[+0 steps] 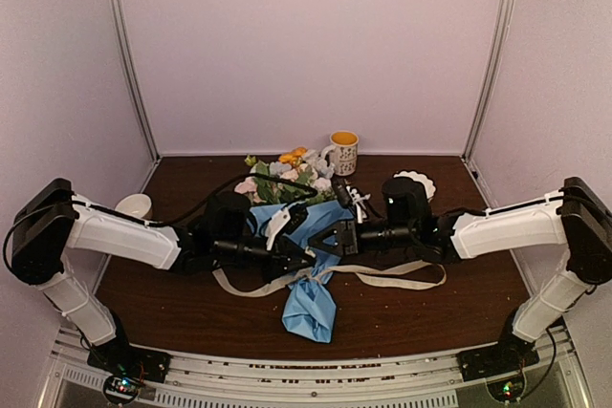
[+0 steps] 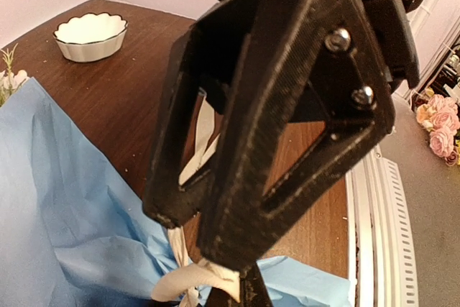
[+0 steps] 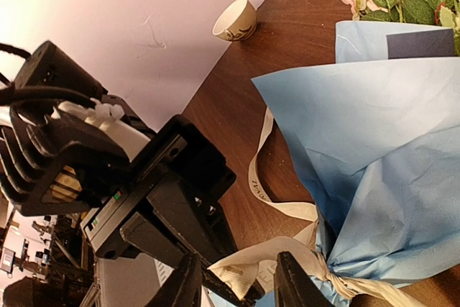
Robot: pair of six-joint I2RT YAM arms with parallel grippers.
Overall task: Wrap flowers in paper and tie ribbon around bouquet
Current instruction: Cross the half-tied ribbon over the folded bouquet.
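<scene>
Pale lilac walls (image 1: 306, 45) are seen behind a dark brown wooden table (image 1: 459, 317), on which a bouquet (image 1: 304, 226) is laid near the middle. Its small white, pale pink and orange flowers (image 1: 287, 179) with green leaves are turned to the far side. The thin light blue paper (image 1: 311, 308) is gathered into a cone, with the crumpled narrow end turned to the near edge. In the right wrist view a darker navy side of the paper is shown near the blooms. A long narrow cream ribbon (image 1: 402, 282) with small dark lettering is drawn around the narrow waist of the cone, and its loose ends are spread on the table to both sides. The left gripper (image 1: 289, 261) is placed at this waist from the left; its fingers are pressed together, and the ribbon appears to be pinched between them. The right gripper (image 1: 327, 236) is placed opposite, just beside it. Its fingers (image 3: 188, 285) are held apart with a bunched part of the ribbon in the gap, and it cannot be told whether they touch it. A white mug (image 1: 342, 152) with a yellow inside is placed behind the flowers, a white scalloped bowl (image 1: 416, 182) is set at the far right, and a small cream cup (image 1: 134, 205) is set at the left.
</scene>
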